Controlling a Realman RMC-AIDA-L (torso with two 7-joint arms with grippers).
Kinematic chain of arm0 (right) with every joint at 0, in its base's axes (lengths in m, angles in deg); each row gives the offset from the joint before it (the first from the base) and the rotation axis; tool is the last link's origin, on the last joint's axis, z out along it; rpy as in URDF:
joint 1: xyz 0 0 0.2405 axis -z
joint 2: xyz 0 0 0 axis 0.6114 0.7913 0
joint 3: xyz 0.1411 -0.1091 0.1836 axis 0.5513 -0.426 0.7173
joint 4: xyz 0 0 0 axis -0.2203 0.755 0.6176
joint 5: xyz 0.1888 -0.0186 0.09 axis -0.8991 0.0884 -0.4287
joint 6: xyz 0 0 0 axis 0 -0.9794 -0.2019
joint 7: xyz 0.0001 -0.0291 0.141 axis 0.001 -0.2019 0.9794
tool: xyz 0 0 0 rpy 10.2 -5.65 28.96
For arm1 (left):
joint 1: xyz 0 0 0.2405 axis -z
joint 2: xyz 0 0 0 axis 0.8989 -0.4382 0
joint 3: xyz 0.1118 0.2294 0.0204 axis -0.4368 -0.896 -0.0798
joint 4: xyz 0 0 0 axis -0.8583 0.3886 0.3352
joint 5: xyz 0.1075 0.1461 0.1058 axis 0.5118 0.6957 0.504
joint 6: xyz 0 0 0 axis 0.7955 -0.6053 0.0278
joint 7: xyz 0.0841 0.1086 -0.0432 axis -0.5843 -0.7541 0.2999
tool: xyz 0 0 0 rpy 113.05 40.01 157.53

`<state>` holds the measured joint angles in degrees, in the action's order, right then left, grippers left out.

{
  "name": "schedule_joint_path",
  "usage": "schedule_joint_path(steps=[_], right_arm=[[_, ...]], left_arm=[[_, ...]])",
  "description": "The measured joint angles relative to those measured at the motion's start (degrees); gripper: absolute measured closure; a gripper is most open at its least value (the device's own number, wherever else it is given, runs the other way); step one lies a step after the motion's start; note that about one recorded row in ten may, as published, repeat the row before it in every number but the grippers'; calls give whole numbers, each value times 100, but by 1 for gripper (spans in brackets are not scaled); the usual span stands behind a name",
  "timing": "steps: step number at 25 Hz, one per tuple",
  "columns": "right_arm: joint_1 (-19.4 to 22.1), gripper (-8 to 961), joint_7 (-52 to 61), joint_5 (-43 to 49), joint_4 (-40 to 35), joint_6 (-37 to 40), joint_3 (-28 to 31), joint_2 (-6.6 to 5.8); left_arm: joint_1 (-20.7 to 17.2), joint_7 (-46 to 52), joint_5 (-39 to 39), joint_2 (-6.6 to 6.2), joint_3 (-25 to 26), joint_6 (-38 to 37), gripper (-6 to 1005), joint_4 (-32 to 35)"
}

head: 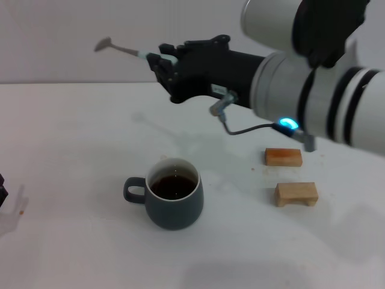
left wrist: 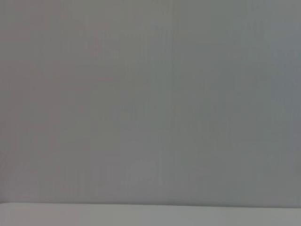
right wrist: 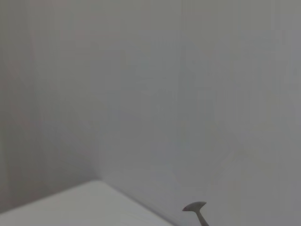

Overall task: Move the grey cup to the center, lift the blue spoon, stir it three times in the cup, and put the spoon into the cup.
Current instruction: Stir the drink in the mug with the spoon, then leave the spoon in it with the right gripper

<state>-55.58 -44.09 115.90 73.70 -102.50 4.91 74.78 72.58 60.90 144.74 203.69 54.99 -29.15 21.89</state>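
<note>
The grey cup stands in the middle of the white table, handle to the left, with dark brown liquid inside. High above and behind it, my right gripper is shut on the pale blue handle of the blue spoon. The spoon sticks out to the left, nearly level, its metal bowl a little left of the cup. The right wrist view catches only the spoon's bowl against the wall. Part of my left gripper shows at the left edge of the head view, low by the table.
Two wooden blocks lie right of the cup: a darker one and a lighter, notched one nearer to me. A cable hangs under the right arm. The left wrist view shows only wall and a strip of table.
</note>
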Motion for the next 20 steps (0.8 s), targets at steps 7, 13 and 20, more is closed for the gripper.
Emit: schedule_joint_path(steps=[7, 13, 20], right_arm=[[-205, 790, 138, 1, 698, -1995, 596, 4], [-490, 790, 446, -24, 991, -3275, 772, 0], [-689, 790, 561, -15, 988, -3709, 855, 4]], left_arm=[[-5, -5, 0, -5, -1, -11, 144, 15], [-62, -17, 0, -8, -1, -117, 144, 4], [-87, 13, 0, -13, -1, -251, 144, 23]])
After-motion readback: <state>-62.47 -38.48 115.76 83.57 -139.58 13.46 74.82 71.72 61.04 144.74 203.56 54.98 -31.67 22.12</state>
